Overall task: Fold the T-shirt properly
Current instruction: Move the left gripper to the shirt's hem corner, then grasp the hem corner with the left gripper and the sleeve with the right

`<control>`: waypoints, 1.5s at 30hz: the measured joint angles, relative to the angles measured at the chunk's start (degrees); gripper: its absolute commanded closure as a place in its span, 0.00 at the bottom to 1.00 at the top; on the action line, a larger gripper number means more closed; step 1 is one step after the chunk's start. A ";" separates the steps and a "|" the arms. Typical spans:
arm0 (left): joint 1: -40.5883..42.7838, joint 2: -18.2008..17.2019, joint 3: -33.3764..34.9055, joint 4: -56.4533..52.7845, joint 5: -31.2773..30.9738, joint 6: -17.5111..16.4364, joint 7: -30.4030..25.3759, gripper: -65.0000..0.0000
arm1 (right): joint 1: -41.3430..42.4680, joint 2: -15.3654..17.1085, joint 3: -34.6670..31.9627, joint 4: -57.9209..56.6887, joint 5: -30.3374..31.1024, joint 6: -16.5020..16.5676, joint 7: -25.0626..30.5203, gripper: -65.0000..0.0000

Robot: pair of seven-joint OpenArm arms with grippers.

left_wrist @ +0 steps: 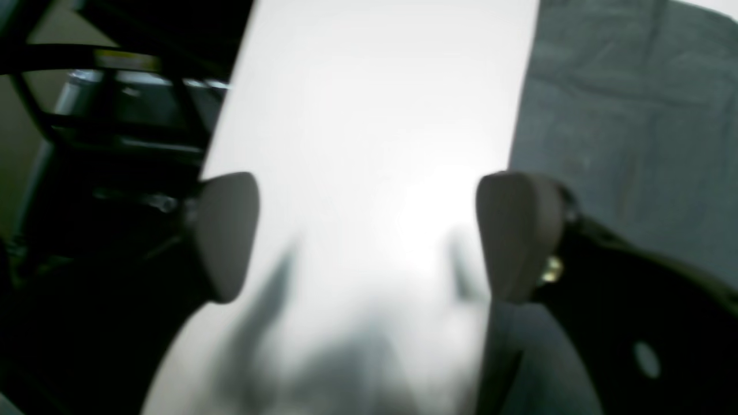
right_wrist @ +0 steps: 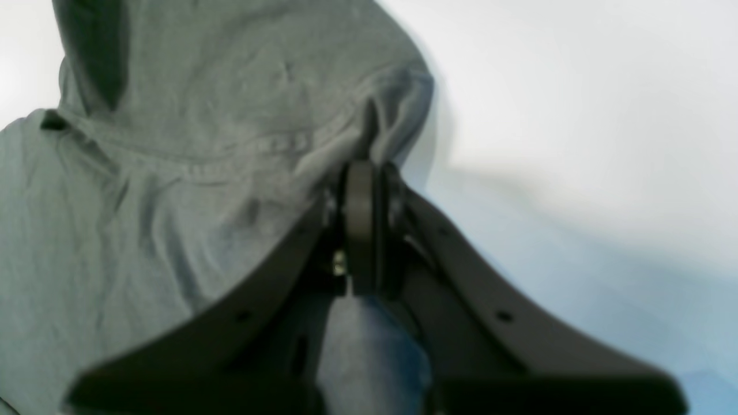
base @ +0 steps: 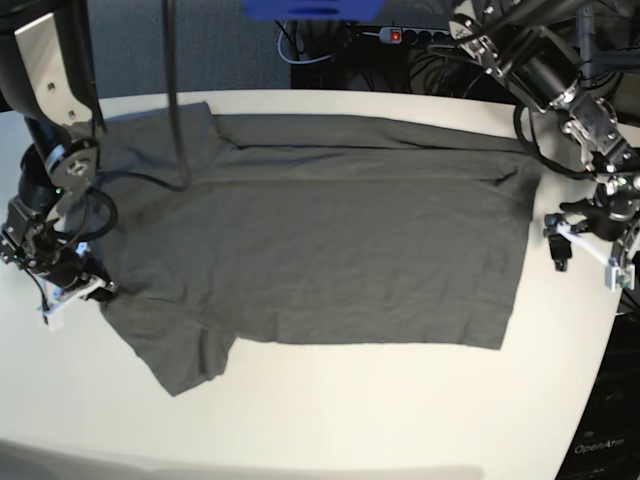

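The robot's R hand (right_wrist: 369, 167), fingertips clamped on a pinch of dark grey cloth, grips the edge of the T-shirt (base: 330, 250) near the worktop's L edge, as seen in the base view. The L hand (base: 590, 240), its dark fingers (left_wrist: 516, 236) spread wide apart w/ nothing between them, hovers just beside the shirt's opposite side, near the worktop's R edge in the same view.

The tee, plain dark grey and short-sleeved, lies spread sideways across the white worktop (base: 400, 420), taking up much of its middle & reaching toward the far edge. Its broad central part is mostly smooth; long folds run along the far side, and the cloth bunches and wrinkles around the R hand. One sleeve-like flap points toward the near L corner of the worktop; a squarer flap w/ a straight end points toward the near R corner. The R wrist view catches a stitched seam, curving through creased fabric close to the grip.

Off the worktop's near R corner, pale lettering on a black surface (base: 598, 415) reads "OpenArm." At the top of the base view, beyond the far edge: cables (base: 290, 40), a small red light, & a blue shape (base: 313, 8), cut off by the frame.
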 measured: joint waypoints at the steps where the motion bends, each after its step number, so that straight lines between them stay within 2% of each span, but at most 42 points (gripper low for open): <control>1: -0.59 -0.70 0.02 -1.16 -0.26 0.04 -0.15 0.05 | 0.00 0.00 0.00 0.00 0.00 0.02 0.00 0.98; 5: -3.21 -1.92 -0.46 -6.01 0.37 1.11 0.20 0.05 | -0.15 0.00 0.00 0.00 -0.02 -0.13 0.09 0.99; 8: -5.95 -2.05 -0.09 -10.01 0.00 0.33 0.22 0.05 | -0.63 0.00 0.00 0.00 0.90 0.24 0.63 0.99; 20: -17.92 -7.91 1.09 -33.86 0.26 0.66 -0.04 0.05 | -0.63 0.17 -2.73 0.11 0.76 0.22 0.96 0.99; 32: -27.47 -9.03 1.38 -56.19 0.92 1.11 -9.60 0.05 | -0.68 0.17 -2.73 0.11 0.50 0.44 1.64 0.99; 34: -28.89 -9.25 3.58 -60.04 0.57 1.22 -13.22 0.05 | -0.70 0.17 -2.73 0.11 0.42 0.44 1.79 0.99; 38: -30.84 -9.75 9.73 -65.75 -0.17 3.45 -16.04 0.05 | -1.49 0.44 -2.73 0.09 1.27 0.96 3.02 0.99; 45: -32.28 -11.17 9.55 -67.43 0.11 4.55 -15.32 0.05 | -1.77 0.83 -2.73 0.00 1.44 1.14 3.02 0.99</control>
